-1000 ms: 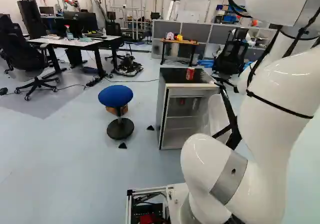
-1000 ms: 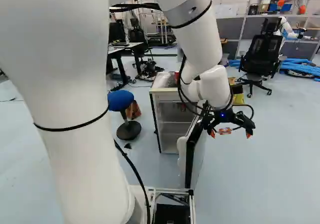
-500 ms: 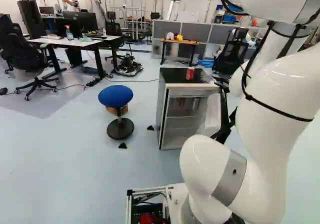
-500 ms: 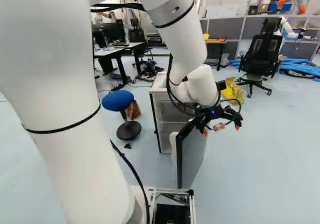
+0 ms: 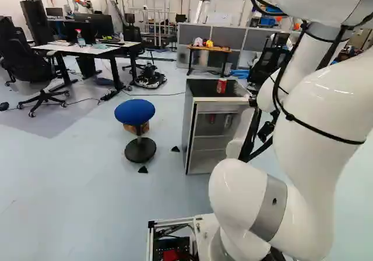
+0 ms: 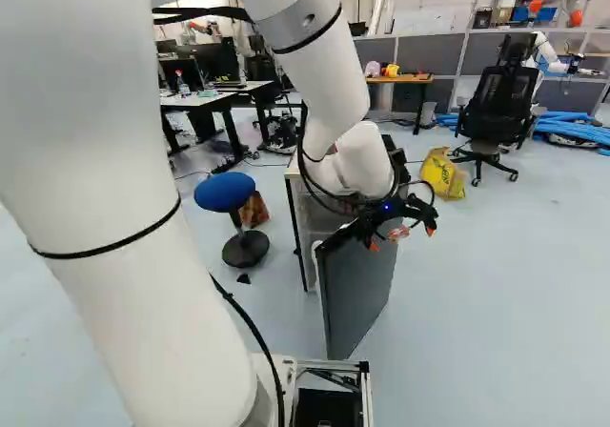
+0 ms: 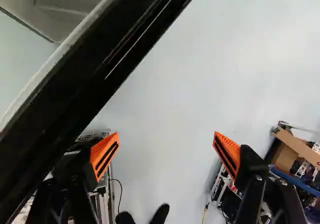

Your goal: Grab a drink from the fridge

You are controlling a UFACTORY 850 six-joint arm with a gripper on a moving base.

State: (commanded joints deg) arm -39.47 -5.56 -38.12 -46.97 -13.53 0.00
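My gripper [image 6: 401, 236] hangs by the top of the fridge door [image 6: 357, 289], on its grey outer side, in the right base view. The wrist view has the gripper [image 7: 166, 144] open and empty, the door's black edge [image 7: 95, 69] running slantwise beside one finger; whether they touch I cannot tell. The fridge [image 5: 187, 127] stands with its door swung partly out. A red can [image 5: 221, 85] is on its top. Inside, on the upper level, are a reddish drink [image 5: 212, 119] and a pale one [image 5: 228, 120], small in view.
A blue stool [image 5: 134, 112] stands beside the fridge in the left base view. Beyond the gripper are a yellow bag [image 6: 443, 174] and a black office chair [image 6: 500, 98]. Another robot [image 6: 543, 50] is farther back. A person's dark shoes [image 7: 161, 213] show on the floor.
The fridge door has swung partway toward closed, showing more of its outer face. My arm and gripper have moved leftward with it in the right base view. The base and the cans have not shifted.
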